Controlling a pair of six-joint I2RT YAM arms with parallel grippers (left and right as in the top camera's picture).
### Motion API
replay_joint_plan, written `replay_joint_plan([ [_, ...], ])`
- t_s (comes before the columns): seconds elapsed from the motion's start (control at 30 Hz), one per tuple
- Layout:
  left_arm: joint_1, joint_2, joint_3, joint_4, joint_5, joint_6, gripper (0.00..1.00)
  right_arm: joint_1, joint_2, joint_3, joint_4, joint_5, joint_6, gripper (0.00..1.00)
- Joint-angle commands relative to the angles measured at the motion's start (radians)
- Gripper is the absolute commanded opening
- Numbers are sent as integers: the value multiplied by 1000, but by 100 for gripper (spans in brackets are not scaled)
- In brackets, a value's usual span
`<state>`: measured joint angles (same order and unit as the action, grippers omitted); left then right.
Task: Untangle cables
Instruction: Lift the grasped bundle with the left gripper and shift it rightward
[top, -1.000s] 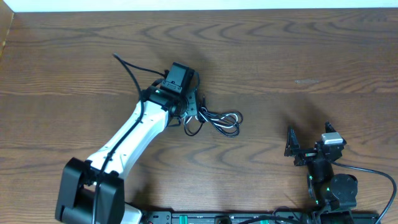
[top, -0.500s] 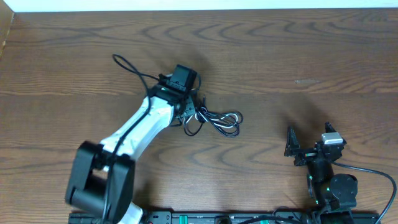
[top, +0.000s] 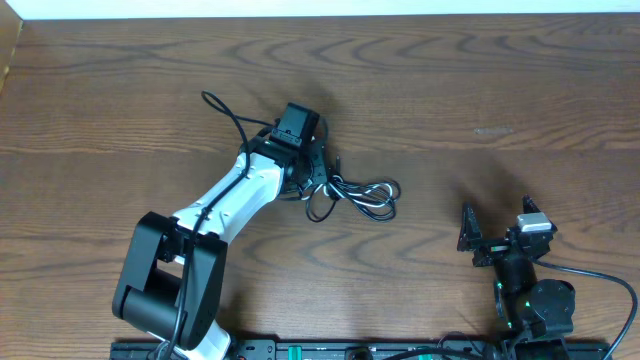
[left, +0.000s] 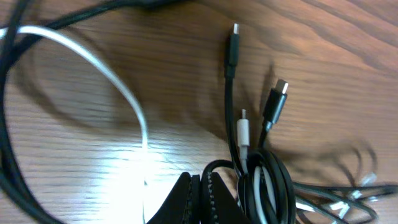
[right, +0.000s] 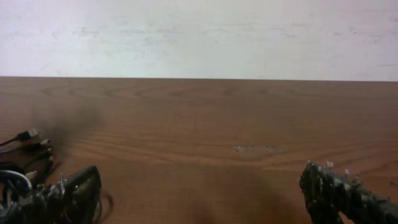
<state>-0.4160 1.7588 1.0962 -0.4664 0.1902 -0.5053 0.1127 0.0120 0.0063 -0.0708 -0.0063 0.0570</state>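
Tangled in one small heap near the middle of the table (top: 520, 90), a touch toward its left edge: black cable (left: 231, 56) and white cable (left: 127, 93). Up close, three plug ends fanned out free on the wood, two black and one white, with coils bunched just beside them. Wide white arc sweeping off to one side, black loop outside it. Left end effector (left: 200, 190) down at the heap, fingers pressed together, right up against the coils. Any strand pinched between them or not: cannot tell. Over toward the near right corner, well apart from the heap, right end effector (top: 497, 228) spread wide, holding nothing.
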Motion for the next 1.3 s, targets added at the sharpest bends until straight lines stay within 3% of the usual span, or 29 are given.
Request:
replay_joint_plan([
  [0.0, 0, -39, 45, 0, 71, 56, 8, 7, -3, -1, -5, 4, 1, 99],
  [0.2, 0, -115, 47, -39, -107, 56, 8, 7, -3, -1, -5, 3, 1, 99],
  [0.3, 0, -119, 47, -65, -142, 56, 37, 7, -3, -1, -5, 3, 1, 99],
  [0.43, 0, -118, 40, -73, -139, 48, 46, 7, -3, -1, -5, 4, 1, 99],
  [0.53, 0, -110, 29, -70, -138, -56, 51, 7, -3, -1, -5, 4, 1, 99],
  [0.6, -9, -102, 20, -65, -131, -102, 51, 7, -3, -1, -5, 4, 1, 99],
  [1.0, -72, -11, 20, -18, -78, -122, 51, 7, -3, -1, -5, 3, 1, 99],
  [1.13, -71, 3, 21, -13, -78, -121, 33, 7, -3, -1, -5, 3, 1, 99],
  [1.27, -72, 3, 21, -7, -78, -121, 27, 7, -3, -1, -5, 4, 1, 99],
])
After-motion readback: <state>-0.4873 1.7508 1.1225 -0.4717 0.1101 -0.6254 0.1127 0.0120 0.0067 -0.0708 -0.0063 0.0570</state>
